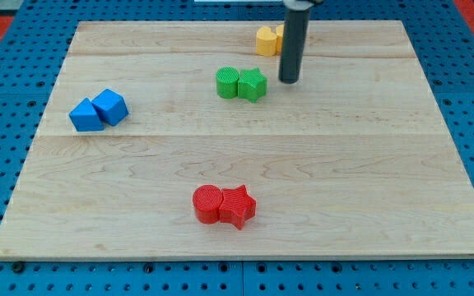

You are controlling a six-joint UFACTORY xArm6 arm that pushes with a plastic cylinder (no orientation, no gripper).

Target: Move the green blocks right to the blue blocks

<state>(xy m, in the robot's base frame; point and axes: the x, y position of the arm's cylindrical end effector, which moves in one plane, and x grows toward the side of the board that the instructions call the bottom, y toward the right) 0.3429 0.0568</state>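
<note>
1. Camera view shows a wooden board (245, 164) with small blocks on it, and I will place everything by the green pair near the view's top middle.

2. The green pair is a green round block (227, 82) and a green star block (253, 84). They touch each other, side by side.

3. The two blue blocks, a blue wedge-like block (85, 116) and a blue cube (110, 107), sit well apart from the green pair, toward the view's left and a bit lower. They touch each other too.

4. My tip (290, 80) is just beside the green star, on its right in the view. There is a small gap, so it is not touching yet.

5. I have no claw to open or close. My arm ends in a plain dark rod, so I can only push.

6. I think the tip stands on that side because the blue blocks are on the other side. A push from here toward the view's left would slide the star into the round block and send both toward the blue ones.

7. A yellow block (267, 39) sits above the green pair, partly hidden behind the rod.

8. A red round block (209, 204) and a red star block (238, 206) sit far below the green pair, out of the way.
</note>
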